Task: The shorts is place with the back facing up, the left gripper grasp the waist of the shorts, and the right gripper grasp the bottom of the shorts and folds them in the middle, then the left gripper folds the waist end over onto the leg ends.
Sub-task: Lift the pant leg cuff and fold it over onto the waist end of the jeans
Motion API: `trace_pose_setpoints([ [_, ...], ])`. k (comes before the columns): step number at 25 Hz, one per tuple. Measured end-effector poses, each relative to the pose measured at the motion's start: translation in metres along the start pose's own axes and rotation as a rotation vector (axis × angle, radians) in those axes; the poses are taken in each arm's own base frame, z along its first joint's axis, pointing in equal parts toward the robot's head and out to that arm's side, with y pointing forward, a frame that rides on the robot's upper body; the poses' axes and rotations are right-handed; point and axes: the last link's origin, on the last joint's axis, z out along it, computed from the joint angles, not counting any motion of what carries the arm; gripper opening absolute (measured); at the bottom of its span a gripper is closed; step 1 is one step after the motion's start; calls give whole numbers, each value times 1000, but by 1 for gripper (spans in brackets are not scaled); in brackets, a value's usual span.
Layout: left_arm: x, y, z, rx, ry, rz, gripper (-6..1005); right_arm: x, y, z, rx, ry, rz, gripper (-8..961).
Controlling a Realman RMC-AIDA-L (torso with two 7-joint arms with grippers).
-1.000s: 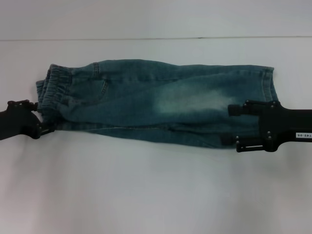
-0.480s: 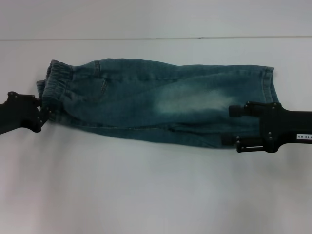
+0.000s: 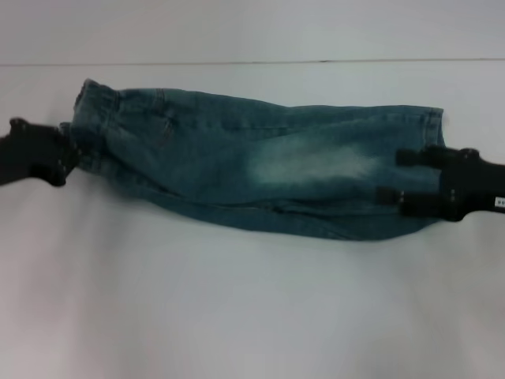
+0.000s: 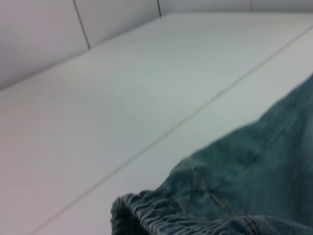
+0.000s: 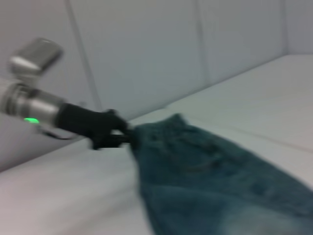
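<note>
The faded blue-green denim shorts (image 3: 260, 170) lie folded lengthwise across the white table, waist to the left and leg hems to the right. My left gripper (image 3: 69, 154) is shut on the gathered waist (image 3: 88, 110), whose end is raised and bunched off the table. The ruffled waist band (image 4: 146, 213) shows close up in the left wrist view. The right wrist view shows the left gripper (image 5: 124, 134) pinching the raised end of the shorts (image 5: 205, 176). My right gripper (image 3: 389, 175) is open over the leg ends (image 3: 432, 130), its fingers spread apart with cloth showing between them.
The white table (image 3: 237, 300) spreads wide in front of the shorts. A seam line (image 3: 252, 61) runs across the table behind them, and white wall panels (image 5: 146, 49) stand at the back.
The left gripper has moved up and back with the waist, lifting and bunching that end. The right gripper has slid to the right toward the hems, still open.
</note>
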Motion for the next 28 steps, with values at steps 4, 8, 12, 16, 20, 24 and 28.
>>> trace_pose_setpoints([
  [4,28,-10,-8,-32,36,-22,89,5,-13,4,95,-43,16,775],
  [8,60,-14,-13,-81,71,-51,89,12,-23,16,185,-86,3,760],
  [12,90,-12,-17,-137,84,-64,89,19,-28,38,234,-102,-33,682],
  [16,121,-7,-20,-195,95,-56,90,17,-32,68,284,-116,-78,584],
  [20,134,-5,-22,-230,97,-53,90,13,-35,84,326,-129,-98,468],
  [24,152,-2,-28,-270,102,-36,88,8,-36,113,351,-75,-142,301],
  [28,161,2,-29,-292,112,-20,81,6,-28,142,328,2,-191,140],
])
